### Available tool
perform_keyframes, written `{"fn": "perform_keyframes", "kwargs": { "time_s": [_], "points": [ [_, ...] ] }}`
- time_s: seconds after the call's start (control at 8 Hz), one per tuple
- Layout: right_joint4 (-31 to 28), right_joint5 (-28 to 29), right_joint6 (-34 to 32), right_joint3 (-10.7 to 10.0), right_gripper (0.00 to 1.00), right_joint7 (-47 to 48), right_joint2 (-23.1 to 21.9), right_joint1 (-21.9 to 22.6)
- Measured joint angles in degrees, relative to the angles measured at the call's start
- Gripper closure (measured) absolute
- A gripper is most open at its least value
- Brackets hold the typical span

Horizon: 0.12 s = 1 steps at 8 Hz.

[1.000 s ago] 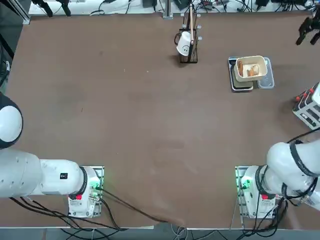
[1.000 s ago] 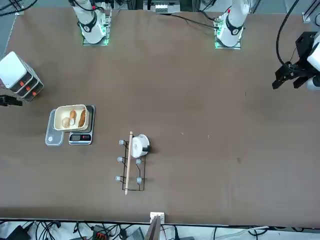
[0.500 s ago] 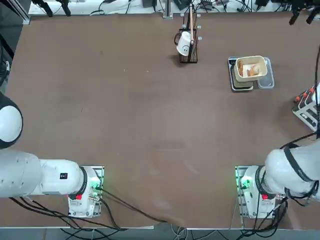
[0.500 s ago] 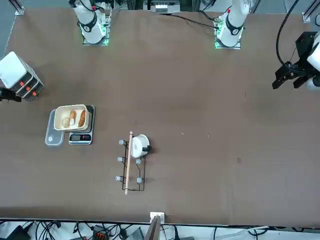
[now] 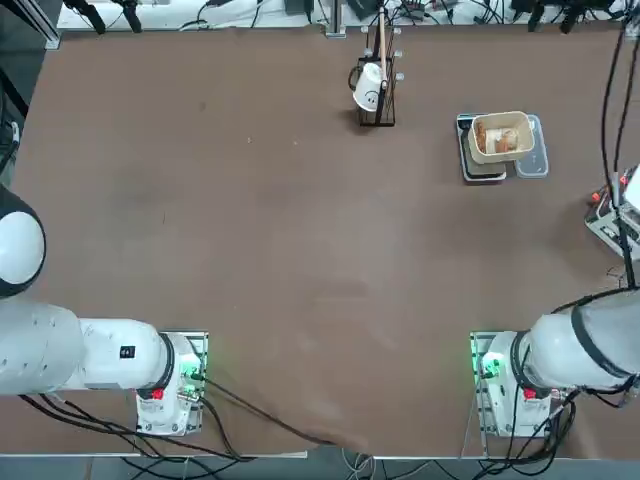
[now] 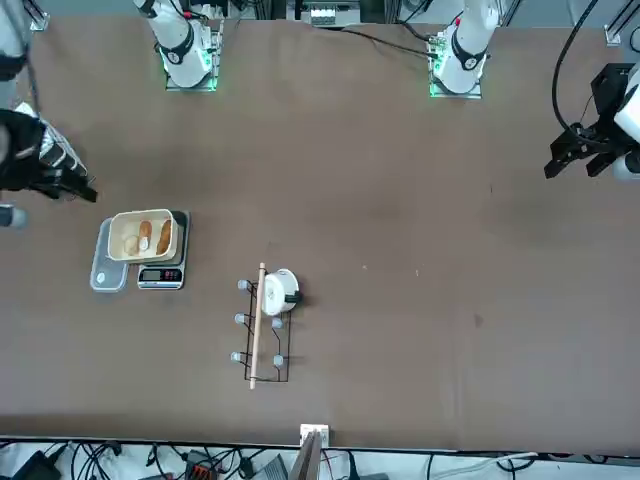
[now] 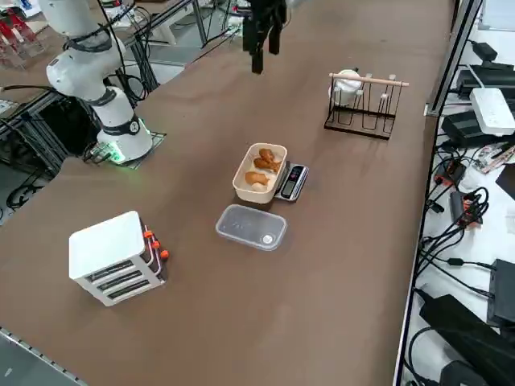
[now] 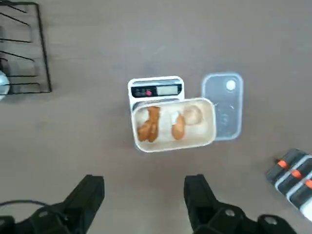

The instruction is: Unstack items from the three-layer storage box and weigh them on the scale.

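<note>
Right gripper [image 8: 144, 195] is held high above the table with its fingers spread and nothing between them. Bread-like items [image 8: 165, 122] are seen in a cream tub [image 8: 207, 127] set on the scale [image 8: 156, 88] (its display uncovered). The storage box [image 7: 117, 256] lies well apart, toward the robot's right side.

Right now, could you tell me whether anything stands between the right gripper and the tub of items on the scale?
Nothing visible does. The right gripper hangs open, high above the bare table, with the items in the cream tub on the scale unobstructed beneath it. The clear lid lies beside the tub, not over it.
</note>
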Motion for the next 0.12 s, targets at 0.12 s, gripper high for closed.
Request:
{"fn": "perform_keyframes", "kwargs": {
  "time_s": [0.12],
  "points": [
    [-4.6, -0.2, 3.0, -0.2, 0.0, 1.3, -3.1, 1.2]
  ]
}}
